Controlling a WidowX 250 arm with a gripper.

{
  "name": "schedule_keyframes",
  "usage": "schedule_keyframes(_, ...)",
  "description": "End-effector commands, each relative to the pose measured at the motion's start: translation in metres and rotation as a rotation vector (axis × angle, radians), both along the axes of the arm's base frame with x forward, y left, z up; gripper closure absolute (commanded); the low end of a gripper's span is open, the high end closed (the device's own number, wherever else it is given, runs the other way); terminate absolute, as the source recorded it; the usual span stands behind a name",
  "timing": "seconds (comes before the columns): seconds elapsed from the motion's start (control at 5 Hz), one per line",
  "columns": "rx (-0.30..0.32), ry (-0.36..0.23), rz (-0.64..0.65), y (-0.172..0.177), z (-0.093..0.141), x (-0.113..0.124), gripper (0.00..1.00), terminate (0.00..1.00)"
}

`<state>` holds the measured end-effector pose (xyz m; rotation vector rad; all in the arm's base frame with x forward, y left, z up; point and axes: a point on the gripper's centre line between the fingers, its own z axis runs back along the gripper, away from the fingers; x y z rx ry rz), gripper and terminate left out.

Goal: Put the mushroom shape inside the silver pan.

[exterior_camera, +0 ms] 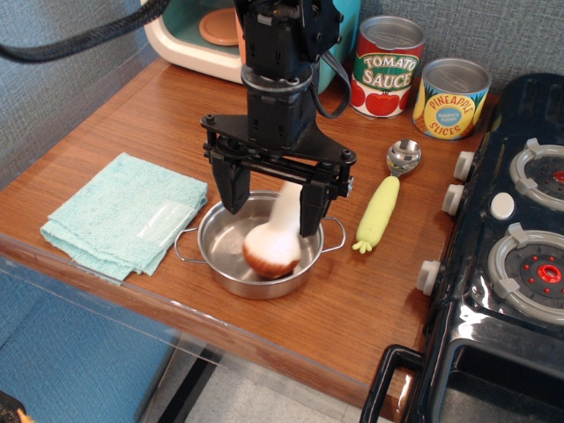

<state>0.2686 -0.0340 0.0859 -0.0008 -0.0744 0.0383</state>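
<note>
Inside the silver pan (218, 248) the mushroom shape (272, 248) lies blurred beneath the spread, empty pincer (271, 201); lift straight up, clear of the rim.

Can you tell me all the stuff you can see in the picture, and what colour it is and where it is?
Mushroom: one, white with a brown edge, lying inside the pan, a bit blurry.
Pan: one, silver, near the front edge of the table.
Cloth: one, light green, folded, left of the pan.
Scoop: one, yellow handle and silver bowl, right of the pan.
Tomato sauce can: one, red and green label, at the back.
Pineapple can: one, yellow and blue label, right of the tomato can.
Toy stove: one, black, far right.
Toy appliance: one, cream and teal, back left.
Table: one, brown wood.
Claw: one, black, open, above the pan.
</note>
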Motion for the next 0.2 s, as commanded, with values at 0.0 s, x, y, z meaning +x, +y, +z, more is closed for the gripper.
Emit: schedule_keyframes(0.0, -0.007, -0.07, -0.012, -0.0018, 0.0221, -0.0001, 0.0, 1.0)
